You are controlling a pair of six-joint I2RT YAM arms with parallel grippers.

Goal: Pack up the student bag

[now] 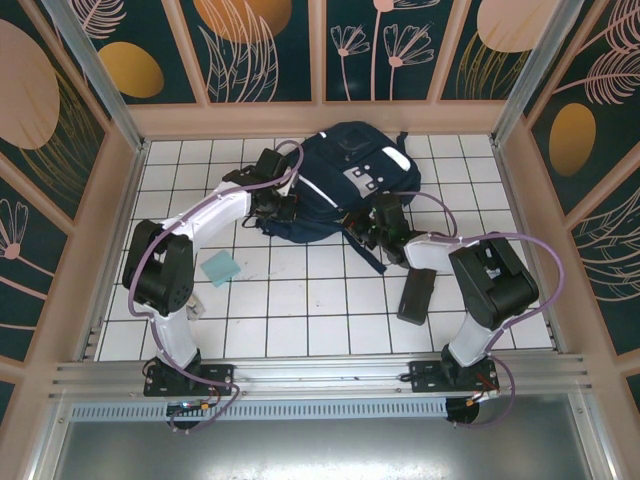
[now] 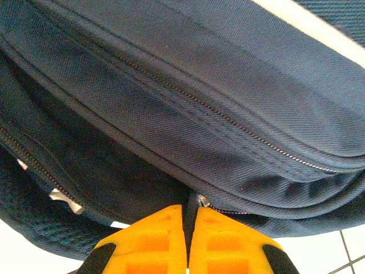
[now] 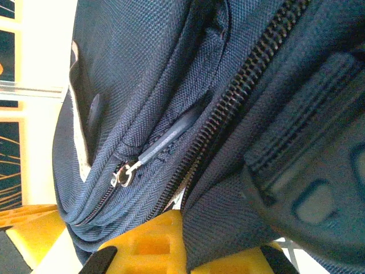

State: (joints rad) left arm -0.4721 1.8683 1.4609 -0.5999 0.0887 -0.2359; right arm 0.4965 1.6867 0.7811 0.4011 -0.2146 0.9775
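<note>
Bag (image 1: pixel 345 180) is prob. being held for unzipping: L claw (image 2: pixel 187 212), clamped on a zip's dark pull tab, should be tugging it gently while R claw (image 3: pixel 181 220), clamped on fabric by zip (image 3: pixel 239 97), is anchoring bag w/o lifting. Bag is lying far-centre on bench (image 1: pixel 300 320), between both claws and touching each; another zip pull (image 3: pixel 128 171) is hanging just above R claw.

Navy student bag (image 1: pixel 345 180) at far centre of white tiled table (image 1: pixel 300 310), left gripper (image 1: pixel 288 208) at its left edge, right gripper (image 1: pixel 368 232) at its near edge, teal flat square (image 1: pixel 219 267) near left, dark oblong case (image 1: pixel 416 295) near right
</note>
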